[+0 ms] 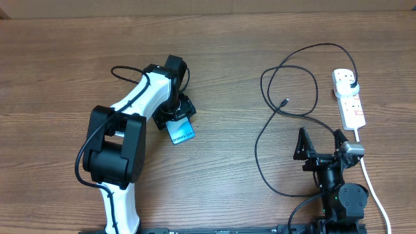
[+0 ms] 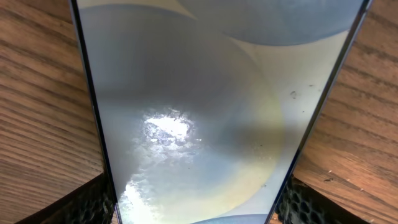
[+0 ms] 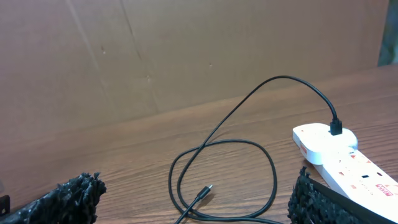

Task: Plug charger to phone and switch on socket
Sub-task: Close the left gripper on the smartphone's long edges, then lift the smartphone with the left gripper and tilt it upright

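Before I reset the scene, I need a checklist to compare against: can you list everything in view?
phone: one, light-blue screen with black edge, left of centre, between the fingers of the left end effector
socket: one, white with red markings, far right
charger: one, black, looped right of centre, plug in the socket, connector tip lying free
cord: one, thick white, from the socket toward the near edge
table: one, brown wood, under everything
left end effector: one, black, closing on the phone
right end effector: one, black, open and empty, near right
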You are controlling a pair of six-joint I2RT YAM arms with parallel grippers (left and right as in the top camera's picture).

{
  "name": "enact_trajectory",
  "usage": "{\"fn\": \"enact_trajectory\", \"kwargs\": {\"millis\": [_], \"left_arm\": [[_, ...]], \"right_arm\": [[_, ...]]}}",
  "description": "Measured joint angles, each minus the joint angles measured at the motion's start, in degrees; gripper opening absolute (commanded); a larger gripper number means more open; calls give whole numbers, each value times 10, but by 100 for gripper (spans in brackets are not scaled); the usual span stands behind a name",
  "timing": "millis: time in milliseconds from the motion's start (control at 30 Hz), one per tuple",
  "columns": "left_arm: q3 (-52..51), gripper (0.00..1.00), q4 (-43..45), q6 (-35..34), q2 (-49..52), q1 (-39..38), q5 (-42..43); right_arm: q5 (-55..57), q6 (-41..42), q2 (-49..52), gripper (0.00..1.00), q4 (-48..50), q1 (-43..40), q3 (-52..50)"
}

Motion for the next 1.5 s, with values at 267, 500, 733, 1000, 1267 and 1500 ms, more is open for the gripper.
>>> {"fn": "enact_trajectory", "kwargs": {"millis": [267,500,733,1000,1267,1500], "left_arm": [[0,75,-3,2,0,0,2],[0,73,-8,2,0,0,5],[0,72,-15,2,0,0,9],[2,70,-48,10,2,0,24],[43,70,-102,35,19,0,43],[88,69,-141,61,19,0,72]], "right_arm": [[0,0,0,100,0,0,0],[0,0,0,100,0,0,0],[0,0,0,100,0,0,0],[0,0,0,100,0,0,0],[0,0,0,100,0,0,0],[0,0,0,100,0,0,0]]}}
